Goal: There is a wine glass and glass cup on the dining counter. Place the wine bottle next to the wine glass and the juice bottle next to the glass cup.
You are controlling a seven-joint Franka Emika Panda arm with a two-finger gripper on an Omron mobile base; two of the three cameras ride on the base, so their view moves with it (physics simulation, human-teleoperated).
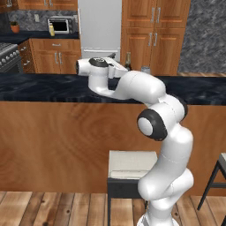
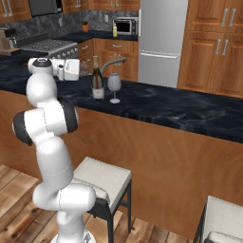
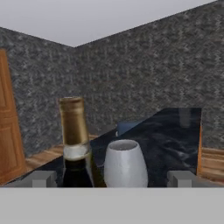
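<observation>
The wine bottle (image 2: 97,78), dark with a gold-foil neck (image 3: 72,127), stands upright on the dining counter (image 2: 180,107), close beside the wine glass (image 2: 114,86). In the left base view the bottle (image 1: 128,60) and the glass (image 1: 145,69) rise just behind my arm. My gripper (image 3: 113,178) is open and holds nothing. It hovers level with both, a short way back from them, with its fingertips (image 3: 43,178) wide apart. A faint pale tumbler, apparently the glass cup (image 3: 186,117), stands far along the counter. The yellow juice bottle (image 2: 115,30) is on the back counter beside the microwave (image 2: 126,26).
A cushioned stool (image 2: 102,178) stands below the dining counter in front of my base, and another stool (image 2: 223,223) is at the right. A stove (image 2: 47,46), the fridge (image 2: 161,40) and wooden cabinets (image 2: 213,42) line the far wall.
</observation>
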